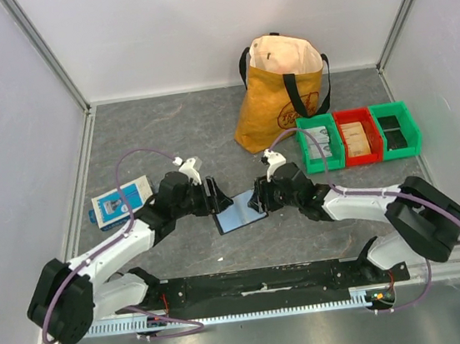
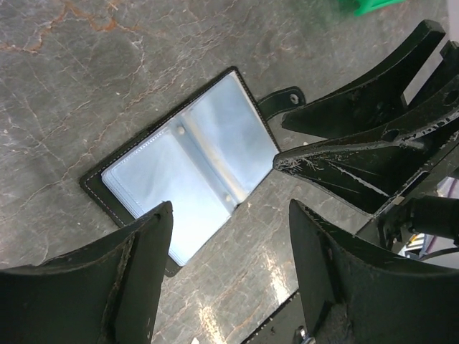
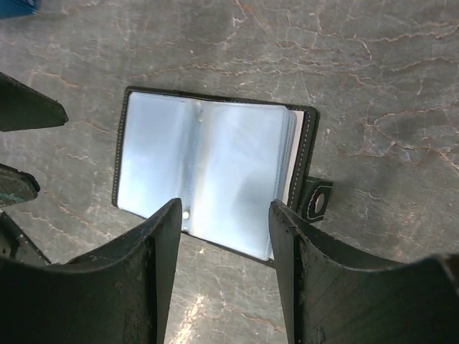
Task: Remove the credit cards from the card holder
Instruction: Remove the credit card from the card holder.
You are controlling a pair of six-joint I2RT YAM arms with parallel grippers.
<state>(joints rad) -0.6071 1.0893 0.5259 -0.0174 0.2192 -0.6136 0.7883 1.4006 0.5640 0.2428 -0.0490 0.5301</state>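
Behind and to the right of the holder (image 1: 239,213), three bins are lined up. Pale items are held in the near green bin (image 1: 323,163), brownish ones in the red bin (image 1: 360,158), and something dark in the far green bin (image 1: 400,151). A yellow bag (image 1: 276,103) is stood behind the holder with its mouth open; its contents cannot be made out. A blue-and-white box (image 1: 122,202) is laid to the holder's left.

The holder is spread open flat on the table, black with pale stitching. Pale blue-grey sleeves are shown, and a studded tab (image 3: 315,198) is seen at one edge. Whether cards are in the sleeves cannot be told.

The left gripper (image 2: 229,208) and right gripper (image 3: 226,206) are held over the holder, jaws apart, with nothing gripped.
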